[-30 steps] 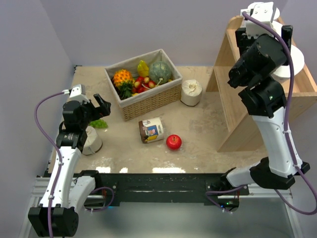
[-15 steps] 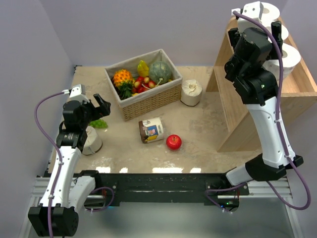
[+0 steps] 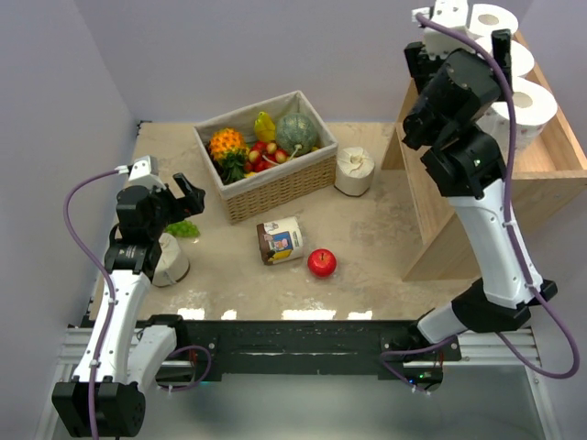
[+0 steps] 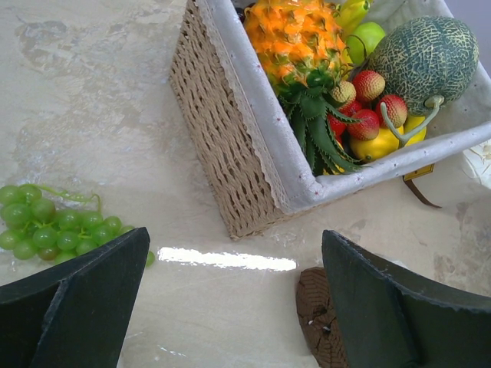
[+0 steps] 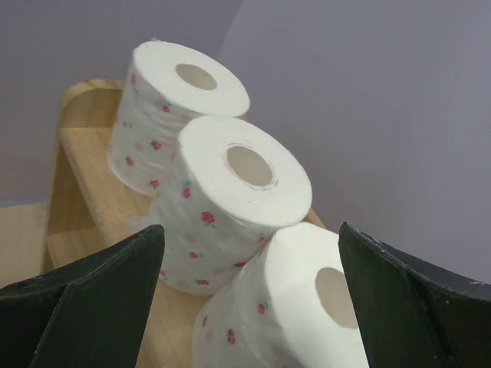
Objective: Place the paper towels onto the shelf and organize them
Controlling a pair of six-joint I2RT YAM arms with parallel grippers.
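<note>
Three pink-dotted paper towels stand in a row on the top tier of the light-wood shelf (image 3: 438, 197): far (image 3: 487, 17), middle (image 3: 516, 55), near (image 3: 535, 103). In the right wrist view they show as far (image 5: 178, 107), middle (image 5: 230, 199) and near (image 5: 291, 314) on the shelf (image 5: 84, 184). My right gripper (image 3: 459, 48) (image 5: 249, 307) is open and empty, just left of them. A plain roll (image 3: 354, 170) stands on the table by the shelf. Another roll (image 3: 170, 260) stands under my left arm. My left gripper (image 3: 181, 195) (image 4: 234, 307) is open and empty over the table.
A wicker fruit basket (image 3: 275, 188) (image 4: 230, 153) stands at the back middle. A printed-label jar (image 3: 281, 240) lies on its side, its brown lid (image 4: 322, 314) by my left fingers. A red apple (image 3: 321, 262) is beside it. Green grapes (image 3: 183, 228) (image 4: 46, 226) lie at the left.
My right arm has shifted a little left at the top tier, uncovering more of the three rolls there. The left arm has not moved.
</note>
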